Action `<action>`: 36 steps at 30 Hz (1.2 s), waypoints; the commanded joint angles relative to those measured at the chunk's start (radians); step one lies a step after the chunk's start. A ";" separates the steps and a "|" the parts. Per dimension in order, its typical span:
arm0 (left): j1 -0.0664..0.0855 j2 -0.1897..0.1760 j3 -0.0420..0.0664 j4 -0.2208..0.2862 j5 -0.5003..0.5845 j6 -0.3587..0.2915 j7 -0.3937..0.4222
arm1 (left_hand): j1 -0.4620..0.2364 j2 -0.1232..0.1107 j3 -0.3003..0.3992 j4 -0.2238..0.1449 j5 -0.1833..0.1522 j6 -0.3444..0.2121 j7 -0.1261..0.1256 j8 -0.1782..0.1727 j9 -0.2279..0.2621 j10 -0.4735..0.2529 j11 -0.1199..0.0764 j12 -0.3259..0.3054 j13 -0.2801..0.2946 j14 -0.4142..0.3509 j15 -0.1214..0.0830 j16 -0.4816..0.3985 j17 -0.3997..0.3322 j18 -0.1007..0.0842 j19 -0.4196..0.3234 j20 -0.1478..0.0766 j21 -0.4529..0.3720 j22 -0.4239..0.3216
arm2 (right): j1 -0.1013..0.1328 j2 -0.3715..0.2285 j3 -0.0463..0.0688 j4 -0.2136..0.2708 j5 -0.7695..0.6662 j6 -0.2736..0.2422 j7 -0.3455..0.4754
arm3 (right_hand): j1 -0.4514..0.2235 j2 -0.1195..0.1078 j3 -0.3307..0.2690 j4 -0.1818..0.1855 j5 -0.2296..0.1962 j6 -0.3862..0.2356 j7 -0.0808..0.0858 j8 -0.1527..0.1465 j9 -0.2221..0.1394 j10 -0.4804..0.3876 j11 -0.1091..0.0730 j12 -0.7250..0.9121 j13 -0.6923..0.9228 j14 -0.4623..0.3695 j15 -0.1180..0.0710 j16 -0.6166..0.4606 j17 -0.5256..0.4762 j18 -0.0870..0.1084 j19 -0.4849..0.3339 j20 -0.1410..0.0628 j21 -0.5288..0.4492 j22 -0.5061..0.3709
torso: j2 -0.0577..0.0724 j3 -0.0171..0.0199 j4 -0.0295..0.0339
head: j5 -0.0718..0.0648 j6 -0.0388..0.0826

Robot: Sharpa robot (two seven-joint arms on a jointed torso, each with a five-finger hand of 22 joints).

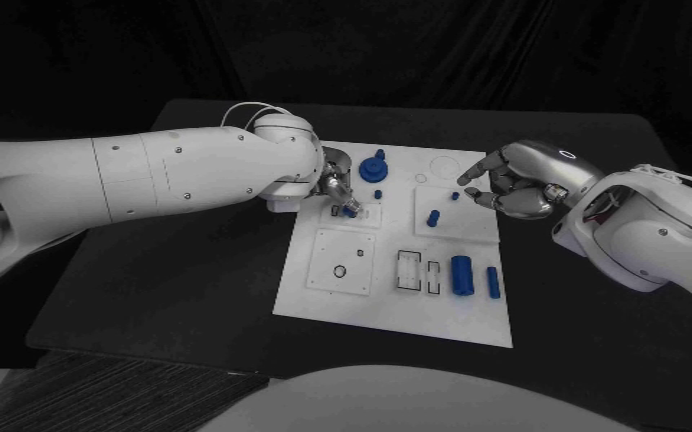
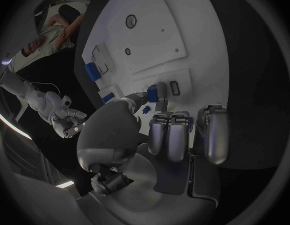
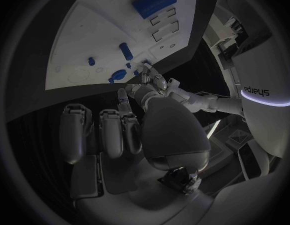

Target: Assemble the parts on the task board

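The white task board (image 1: 387,304) lies in the middle of the table. My left hand (image 1: 335,188) hovers over the board's far left part and pinches a small blue part (image 2: 152,92) between thumb and a fingertip, right beside a small rectangular slot (image 2: 175,87). My right hand (image 1: 516,186) hangs over the board's far right edge with its fingers (image 3: 101,130) curled in and nothing in them. On the board are a blue knob (image 1: 375,166), a blue peg (image 1: 433,217), a thick blue cylinder (image 1: 462,274) and a blue bar (image 1: 493,282).
Two empty rectangular recesses (image 1: 418,272) sit left of the thick cylinder. A square plate with a small ring hole (image 1: 340,271) takes up the board's near left. Black table (image 1: 173,282) surrounds the board on all sides.
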 commanded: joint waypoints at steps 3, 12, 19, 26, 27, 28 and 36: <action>-0.003 0.007 0.001 -0.001 0.009 -0.006 0.007 | -0.012 0.000 0.000 0.005 -0.005 0.001 0.003 -0.005 0.001 0.105 0.002 0.004 0.263 0.104 0.003 0.007 0.263 0.006 0.020 0.004 -0.003 0.205 | -0.002 -0.002 0.001 0.001 -0.001 -0.005 -0.016 | 0.002 0.010 0.004 0.001 0.005 0.005 0.003 0.001 0.001 0.105 0.010 -0.003 0.263 0.071 0.006 -0.005 0.096 0.012 0.041 0.005 -0.004 0.215 | 0.000 0.0003 0.0012 | -0.001 0.000; -0.007 0.017 0.001 -0.008 0.009 -0.003 0.010 | -0.017 0.004 -0.002 0.008 -0.008 0.002 0.004 -0.006 0.002 0.105 0.003 0.004 0.263 0.104 0.004 0.007 0.263 0.006 0.019 0.004 -0.006 0.204 | -0.002 -0.003 0.001 0.001 -0.001 -0.005 -0.016 | 0.002 0.010 0.004 0.001 0.005 0.005 0.003 0.001 0.001 0.105 0.010 -0.003 0.263 0.071 0.006 -0.005 0.096 0.012 0.041 0.005 -0.004 0.215 | 0.002 0.0010 0.0014 | -0.002 0.000; -0.008 0.018 0.001 -0.014 0.009 0.004 0.008 | -0.018 0.005 -0.003 0.008 -0.008 0.002 0.004 -0.006 0.002 0.105 0.003 0.004 0.263 0.104 0.004 0.007 0.263 0.006 0.018 0.004 -0.007 0.204 | -0.002 -0.005 0.001 0.002 -0.001 -0.004 -0.017 | 0.002 0.010 0.004 0.001 0.005 0.005 0.003 0.001 0.001 0.105 0.010 -0.003 0.263 0.071 0.006 -0.005 0.096 0.012 0.041 0.005 -0.004 0.215 | 0.002 0.0001 0.0000 | -0.003 0.000; -0.008 0.017 0.001 -0.017 0.009 0.011 0.004 | -0.019 0.005 -0.004 0.008 -0.009 0.002 0.004 -0.007 0.002 0.105 0.003 0.004 0.263 0.104 0.004 0.007 0.263 0.007 0.018 0.004 -0.008 0.204 | -0.003 -0.004 0.001 0.002 -0.001 -0.004 -0.017 | 0.002 0.010 0.004 0.001 0.005 0.005 0.003 0.001 0.001 0.105 0.010 -0.003 0.263 0.071 0.006 -0.005 0.096 0.012 0.041 0.005 -0.004 0.215 | 0.000 -0.0003 -0.0008 | 0.000 0.000; -0.009 0.017 0.001 -0.017 0.009 0.011 0.004 | -0.019 0.005 -0.004 0.008 -0.009 0.002 0.004 -0.007 0.002 0.105 0.003 0.004 0.263 0.104 0.004 0.007 0.263 0.007 0.018 0.004 -0.008 0.204 | -0.003 -0.004 0.001 0.002 -0.001 -0.004 -0.017 | 0.002 0.010 0.004 0.001 0.005 0.005 0.003 0.001 0.001 0.105 0.010 -0.003 0.263 0.071 0.006 -0.005 0.096 0.012 0.041 0.005 -0.004 0.215 | 0.000 -0.0004 -0.0009 | 0.001 0.000; -0.009 0.017 0.001 -0.018 0.009 0.010 0.003 | -0.019 0.005 -0.004 0.008 -0.009 0.002 0.004 -0.007 0.002 0.105 0.003 0.004 0.263 0.104 0.004 0.007 0.263 0.007 0.018 0.004 -0.008 0.204 | -0.003 -0.004 0.001 0.002 -0.001 -0.004 -0.017 | 0.002 0.010 0.004 0.001 0.005 0.005 0.003 0.001 0.001 0.105 0.010 -0.003 0.263 0.071 0.006 -0.005 0.096 0.012 0.041 0.005 -0.004 0.215 | 0.000 -0.0004 -0.0008 | 0.001 0.000; -0.009 0.011 0.001 -0.020 0.009 -0.005 0.005 | -0.020 0.008 -0.004 0.008 -0.011 0.003 0.003 -0.007 0.003 0.105 0.003 0.004 0.263 0.104 0.004 0.007 0.263 0.007 0.017 0.004 -0.010 0.203 | -0.003 -0.005 0.001 0.001 -0.001 -0.004 -0.016 | 0.002 0.010 0.004 0.001 0.005 0.005 0.003 0.001 0.001 0.105 0.010 -0.003 0.263 0.071 0.006 -0.005 0.096 0.012 0.041 0.005 -0.004 0.215 | 0.000 -0.0001 0.0002 | -0.002 0.000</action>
